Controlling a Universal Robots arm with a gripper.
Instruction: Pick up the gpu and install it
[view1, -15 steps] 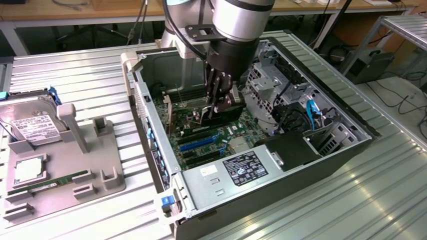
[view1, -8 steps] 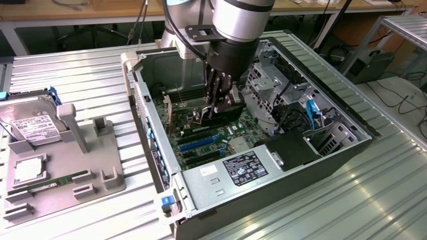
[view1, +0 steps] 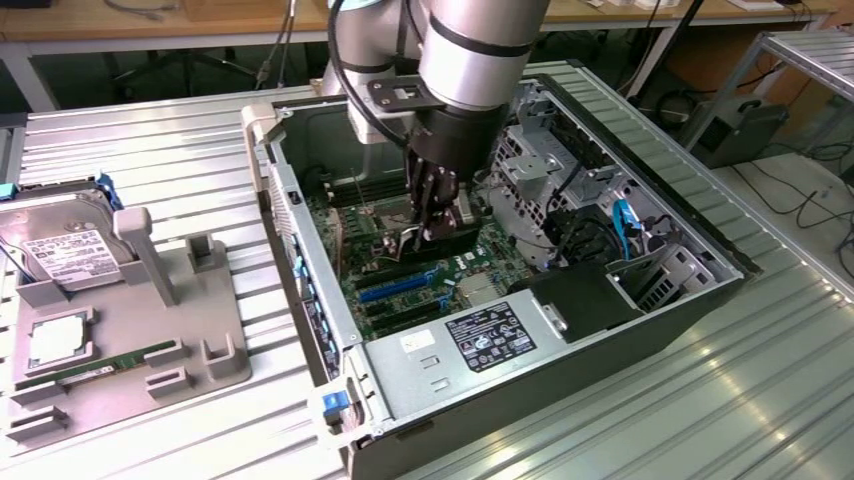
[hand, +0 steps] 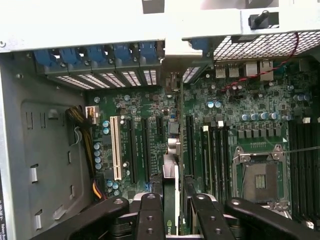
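Black-fingered gripper (view1: 438, 222) is clamping the gpu (hand: 171, 186), a thin flat black expansion card. The card is hanging edge-on over the green motherboard (hand: 147, 107), inside the open grey metal computer case (view1: 283, 200). It is likely handling as light, stiff and fragile. Pinching its bare upper edge is looking safest.

Nothing legible word for word.

On the power supply (view1: 400, 368), at the case's (view1: 654, 325) near end: black label (view1: 489, 337) with white print and small round marks, too fine to read.

On the hard drive (view1: 40, 222), at the stand's (view1: 134, 375) far corner: white label (view1: 67, 255) with dark lines of print, unreadable.

On the motherboard (hand: 150, 115): white lettering beside the slots, too small to make out.

On the gpu (hand: 170, 200): green patch with a pale marking, unreadable.
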